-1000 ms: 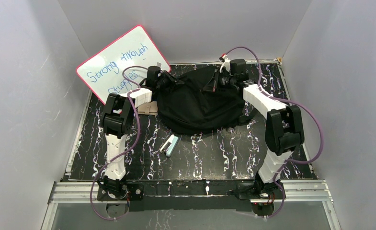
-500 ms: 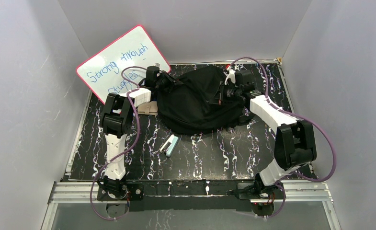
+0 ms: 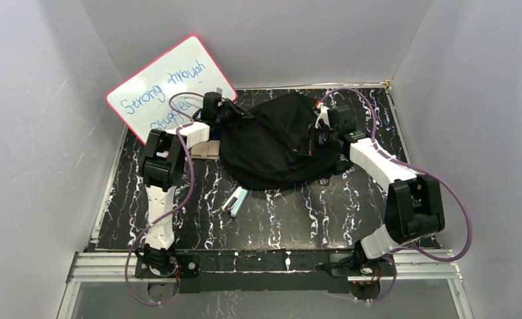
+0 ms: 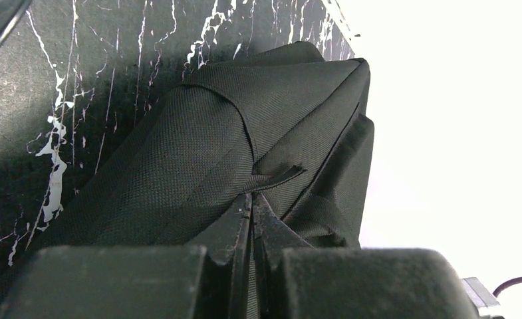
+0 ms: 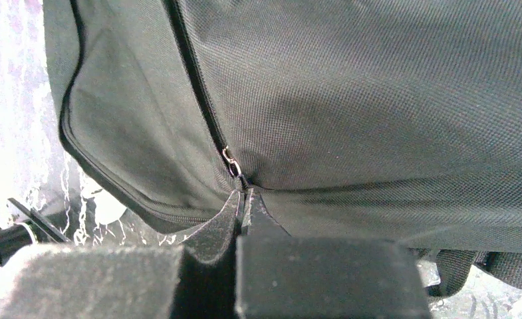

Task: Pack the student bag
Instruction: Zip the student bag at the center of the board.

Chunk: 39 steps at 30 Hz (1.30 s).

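With my left tool point(image 3: 233, 114) pinched shut on the bag's point(image 3: 271, 143) left end, my right tool point(image 3: 313, 142), shut on the zip pull point(image 5: 231, 161), has drawn nearward, probably opening the bag at the far-centre of the surface point(image 3: 311, 212).

Table point(image 3: 298, 219): black top with white marbled streaks, pale grey walls on left, far and right sides. Whiteboard point(image 3: 158, 83), red-pink rim, stands tilted at far left, leaning on the wall; blue handwriting reads "Strong through", second line partly hidden. Small tan cardboard-like piece point(image 3: 208, 149) lies flat just near-right of the whiteboard. Oblong white and pale teal item point(image 3: 235, 199) lies on the table left of centre, angled, apart from the tan piece; kind unclear. Aluminium rail point(image 3: 271, 262) runs along the near edge.
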Each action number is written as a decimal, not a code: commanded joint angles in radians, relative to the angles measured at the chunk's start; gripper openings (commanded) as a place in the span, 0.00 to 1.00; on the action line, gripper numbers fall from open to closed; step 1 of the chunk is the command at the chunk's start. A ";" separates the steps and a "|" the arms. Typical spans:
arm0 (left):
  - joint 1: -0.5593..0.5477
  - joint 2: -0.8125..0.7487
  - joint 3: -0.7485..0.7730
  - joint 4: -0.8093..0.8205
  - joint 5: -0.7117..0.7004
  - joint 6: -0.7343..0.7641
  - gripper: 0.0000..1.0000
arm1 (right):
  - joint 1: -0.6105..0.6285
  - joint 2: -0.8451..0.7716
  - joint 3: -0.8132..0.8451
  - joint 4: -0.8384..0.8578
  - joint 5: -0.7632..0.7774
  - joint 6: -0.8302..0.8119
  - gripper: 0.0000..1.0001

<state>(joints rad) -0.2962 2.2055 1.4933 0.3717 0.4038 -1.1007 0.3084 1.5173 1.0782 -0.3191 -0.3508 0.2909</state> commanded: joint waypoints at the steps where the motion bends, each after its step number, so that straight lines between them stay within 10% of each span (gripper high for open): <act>1: 0.013 0.020 0.022 -0.020 0.000 0.023 0.00 | -0.005 -0.014 -0.039 -0.128 -0.024 -0.032 0.00; 8: 0.017 -0.020 0.026 -0.029 0.073 0.085 0.01 | -0.006 -0.033 -0.057 -0.087 -0.042 -0.015 0.00; 18: -0.098 -0.259 -0.008 -0.218 -0.007 0.371 0.55 | -0.005 -0.081 -0.067 0.052 -0.060 0.076 0.00; 39: -0.268 -0.148 0.071 -0.295 -0.154 0.348 0.63 | -0.006 -0.147 -0.100 0.082 -0.027 0.083 0.00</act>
<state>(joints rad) -0.5537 2.0113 1.5040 0.0887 0.2607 -0.7631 0.3069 1.4277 0.9833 -0.2310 -0.3683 0.3695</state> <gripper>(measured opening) 0.643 0.014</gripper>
